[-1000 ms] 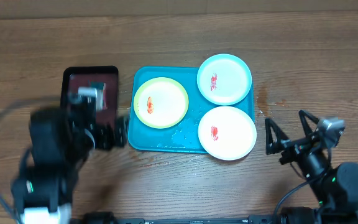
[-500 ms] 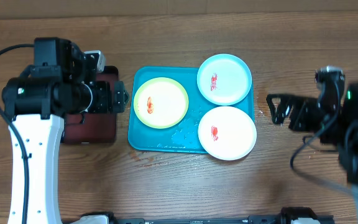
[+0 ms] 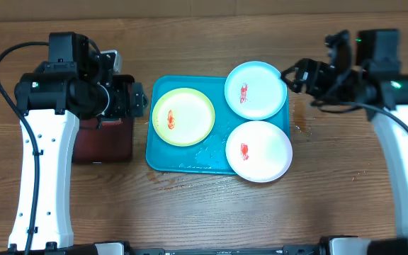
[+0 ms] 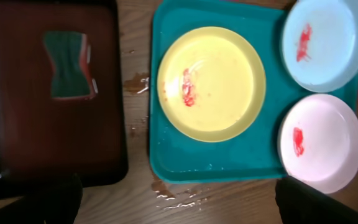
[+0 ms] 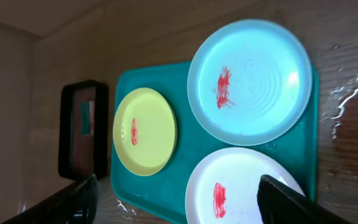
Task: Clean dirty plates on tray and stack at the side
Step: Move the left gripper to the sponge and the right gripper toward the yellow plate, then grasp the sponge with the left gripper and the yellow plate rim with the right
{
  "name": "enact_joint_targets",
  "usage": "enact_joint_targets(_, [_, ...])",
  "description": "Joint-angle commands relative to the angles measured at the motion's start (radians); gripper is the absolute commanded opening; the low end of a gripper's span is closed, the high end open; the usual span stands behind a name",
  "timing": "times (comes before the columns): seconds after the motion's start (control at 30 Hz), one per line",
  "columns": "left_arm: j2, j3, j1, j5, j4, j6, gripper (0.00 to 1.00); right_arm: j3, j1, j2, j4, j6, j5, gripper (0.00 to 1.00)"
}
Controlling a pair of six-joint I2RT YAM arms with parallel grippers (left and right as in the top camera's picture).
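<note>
Your left gripper [image 3: 138, 100] and right gripper [image 3: 296, 83] have swung in beside the tray [image 3: 190, 160], jaws spread, empty. Lower the left squarely onto the sponge [image 4: 70, 65], pinching its narrow waist.

A small black rectangular plastic tray [image 4: 23, 143] holding a green waisted sponge [image 4: 69, 65], on a brown wood-grain table [image 3: 204, 212].
The tray has rounded corners, a raised rim and a dark-red inside. The sponge lies flat on that red floor, toward the top in the left wrist view, apart from the rim, with a reddish strip along its right edge. On the bare wood just right of the tray sits a small brown puddle [image 4: 138, 82]. Lower down, past the tray's bottom right corner, a patch of clear wet streaks [image 4: 176, 200] glints.
</note>
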Motion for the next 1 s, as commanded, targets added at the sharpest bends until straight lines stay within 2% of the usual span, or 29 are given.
enact_joint_targets(0.0, [0.004, 0.024, 0.006, -0.145, 0.004, -0.104, 0.99, 0.019, 0.109, 0.063, 0.024, 0.126, 0.109, 0.81])
enact_joint_targets(0.13, [0.005, 0.024, 0.006, -0.238, 0.008, -0.144, 1.0, 0.019, 0.247, 0.161, 0.102, 0.184, 0.231, 0.73])
enact_joint_targets(0.33, [0.013, 0.024, 0.006, -0.259, 0.007, -0.145, 1.0, 0.019, 0.369, 0.301, 0.238, 0.211, 0.293, 0.66])
enact_joint_targets(0.53, [0.014, 0.024, 0.005, -0.256, -0.009, -0.144, 1.0, 0.019, 0.428, 0.418, 0.285, 0.222, 0.405, 0.52])
enact_joint_targets(0.73, [0.014, 0.024, 0.005, -0.256, -0.011, -0.144, 1.0, 0.019, 0.467, 0.516, 0.325, 0.226, 0.41, 0.34])
enact_joint_targets(0.97, [0.015, 0.024, 0.005, -0.265, -0.01, -0.142, 1.0, 0.019, 0.482, 0.563, 0.354, 0.256, 0.409, 0.29])
